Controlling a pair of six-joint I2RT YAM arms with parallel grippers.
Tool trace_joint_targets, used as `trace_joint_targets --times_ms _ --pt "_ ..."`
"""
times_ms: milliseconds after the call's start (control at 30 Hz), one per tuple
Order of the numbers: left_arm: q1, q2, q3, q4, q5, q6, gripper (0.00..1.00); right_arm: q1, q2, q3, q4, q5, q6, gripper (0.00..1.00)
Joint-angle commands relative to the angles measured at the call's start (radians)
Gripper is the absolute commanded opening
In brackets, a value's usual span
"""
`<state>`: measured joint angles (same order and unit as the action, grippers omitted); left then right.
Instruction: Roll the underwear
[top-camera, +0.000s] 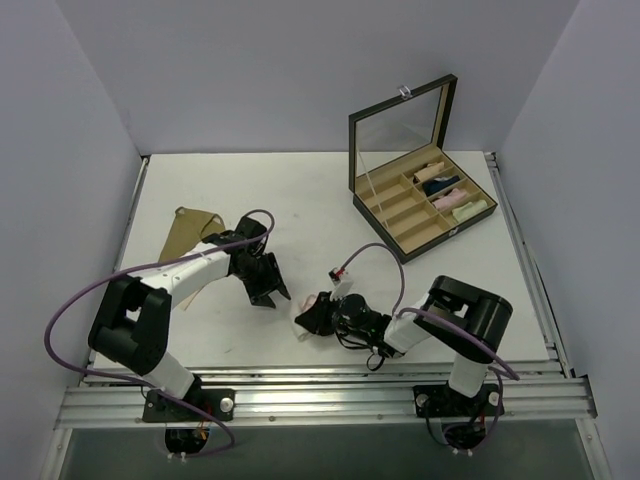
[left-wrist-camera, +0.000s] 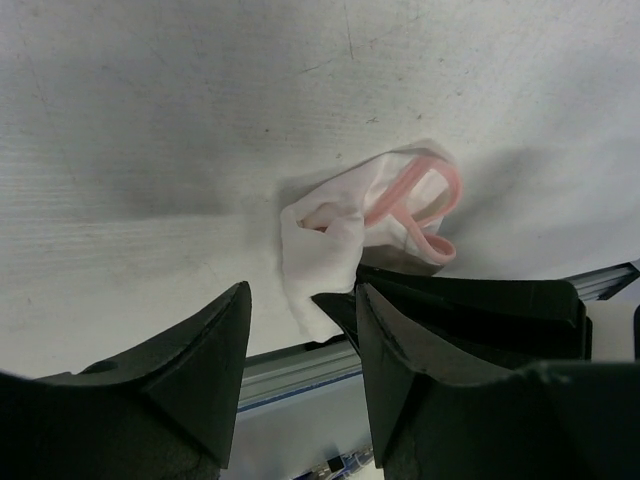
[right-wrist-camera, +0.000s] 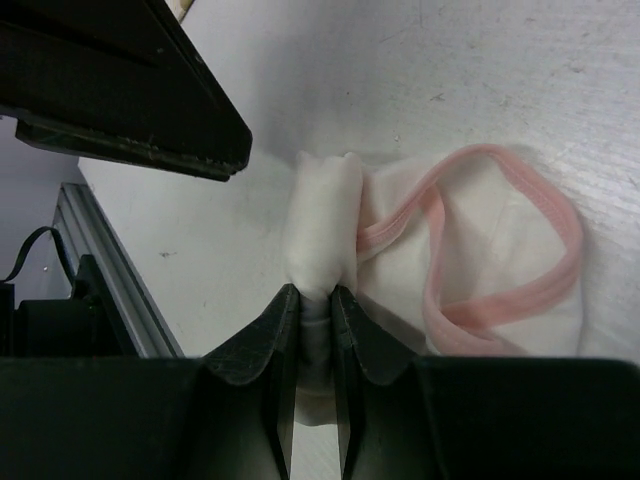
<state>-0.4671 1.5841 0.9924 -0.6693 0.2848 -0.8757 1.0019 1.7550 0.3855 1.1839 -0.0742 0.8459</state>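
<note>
Task's thing, white: the white underwear (right-wrist-camera: 470, 260) with pink edging lies bunched on the table (top-camera: 420, 300), near the front edge, between the two arms.
Task's thing, tan: the tan underwear (top-camera: 190, 232) lies flat at the far left, behind the left arm, well apart from both tools.
Right gripper (right-wrist-camera: 315, 300): pressed together on a thick folded edge of the white underwear; the rest of the cloth spreads to one side of the jaws.
Left gripper (left-wrist-camera: 303, 295): jaws spread, nothing between them, tips just beside the cloth.
Key relation: the white underwear sits just ahead of the left fingertips, toward the near rail; the right gripper reaches it from the opposite side.
Long axis: the pinched fold runs straight out along the right fingers.
Nearer arm: the right has contact; the left is free to regrip.
Judgement: the roll looks partly formed and loose.
</note>
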Motion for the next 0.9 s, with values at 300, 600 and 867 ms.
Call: trace_joint_targets --times_ms 300,600,867 --pt "-0.002 0.017 -0.024 0.014 -0.050 0.015 0.56 -0.123 0.198 0.116 -0.181 -0.257 -0.166 0.07" --pt "-0.002 0.082 -0.003 -0.015 -0.142 -0.016 0.57 -0.155 0.238 0.219 -0.271 -0.318 -0.241 0.08" --pt "-0.002 0.184 0.060 0.005 -0.184 -0.020 0.49 -0.155 0.241 0.250 -0.319 -0.323 -0.263 0.08"
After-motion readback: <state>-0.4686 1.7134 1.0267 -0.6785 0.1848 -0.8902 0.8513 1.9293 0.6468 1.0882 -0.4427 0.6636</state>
